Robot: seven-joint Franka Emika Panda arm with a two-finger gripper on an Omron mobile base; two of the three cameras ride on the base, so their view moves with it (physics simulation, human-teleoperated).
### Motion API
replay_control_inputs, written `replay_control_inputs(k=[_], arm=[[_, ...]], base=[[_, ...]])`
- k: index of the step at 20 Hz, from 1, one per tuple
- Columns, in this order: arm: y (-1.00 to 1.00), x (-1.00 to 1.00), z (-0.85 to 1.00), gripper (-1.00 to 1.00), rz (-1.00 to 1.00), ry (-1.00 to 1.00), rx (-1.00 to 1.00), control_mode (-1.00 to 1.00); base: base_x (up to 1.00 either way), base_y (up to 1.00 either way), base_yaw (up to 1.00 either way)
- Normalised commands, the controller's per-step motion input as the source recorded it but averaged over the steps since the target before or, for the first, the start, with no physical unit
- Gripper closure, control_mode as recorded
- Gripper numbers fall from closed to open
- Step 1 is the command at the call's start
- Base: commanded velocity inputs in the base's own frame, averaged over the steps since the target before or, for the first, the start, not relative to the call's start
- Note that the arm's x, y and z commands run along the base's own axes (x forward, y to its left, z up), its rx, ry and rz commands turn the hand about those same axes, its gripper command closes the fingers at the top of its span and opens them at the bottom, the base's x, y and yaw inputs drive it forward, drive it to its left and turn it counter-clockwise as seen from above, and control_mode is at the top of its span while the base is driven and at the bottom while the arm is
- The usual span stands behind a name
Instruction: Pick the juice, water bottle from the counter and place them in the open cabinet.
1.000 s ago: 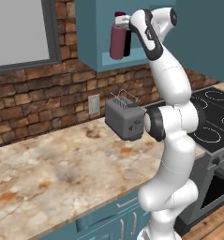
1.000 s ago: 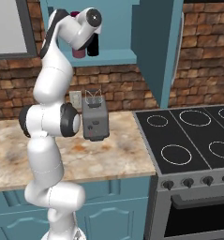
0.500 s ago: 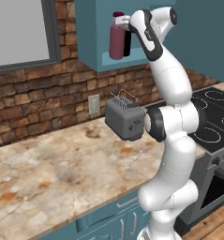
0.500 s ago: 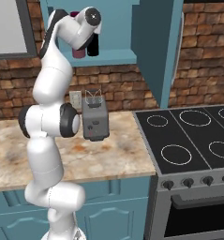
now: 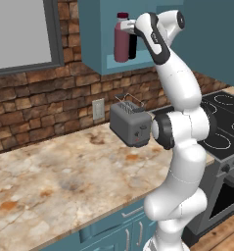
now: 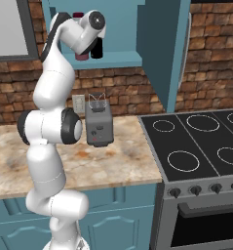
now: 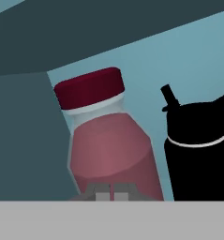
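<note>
The juice [image 5: 121, 41] [image 7: 108, 150], a maroon bottle with a maroon cap, stands upright in the open cabinet [image 5: 96, 49]. The black water bottle [image 5: 132, 46] [image 7: 197, 164] stands right beside it on the same shelf [image 6: 118, 58]. My gripper [image 5: 131, 30] [image 7: 111, 191] is raised to the cabinet mouth, just in front of the juice. Its two fingertips are together, shut on nothing. In the right base view my hand covers most of the juice [image 6: 79, 54] and the top of the water bottle [image 6: 97, 49]. The counter [image 5: 64, 171] lies far below.
A grey toaster [image 5: 132, 125] [image 6: 99, 124] stands on the counter under the cabinet, by a wall outlet [image 5: 98, 109]. A black stove [image 6: 201, 141] is to the right. The teal cabinet side panel [image 6: 164, 49] hangs right of the shelf. A window [image 5: 20, 34] is at left.
The jaws have closed from open to shut with nothing between them. The hand has hardly moved, and both bottles stand where they were.
</note>
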Motion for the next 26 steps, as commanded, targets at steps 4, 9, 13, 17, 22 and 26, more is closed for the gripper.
replay_control_inputs(k=[4, 9, 13, 17, 22, 26], arm=[[0.00, 0.00, 0.00, 1.00, 0.00, 0.00, 0.00, -1.00], [0.00, 0.00, 0.00, -1.00, 0.00, 0.00, 0.00, -1.00], [0.00, 0.00, 0.00, -1.00, 0.00, 0.00, 0.00, -1.00], [0.00, -0.17, 0.00, -1.00, 0.00, 0.00, 0.00, -1.00], [-0.24, -0.33, 0.00, -1.00, -0.04, 0.00, 0.00, -1.00], [-0.33, -0.48, 0.04, -1.00, -0.04, 0.00, 0.00, -1.00]], base=[[0.00, 0.00, 0.00], [0.00, 0.00, 0.00], [0.00, 0.00, 0.00], [0.00, 0.00, 0.00], [0.00, 0.00, 0.00], [0.00, 0.00, 0.00]])
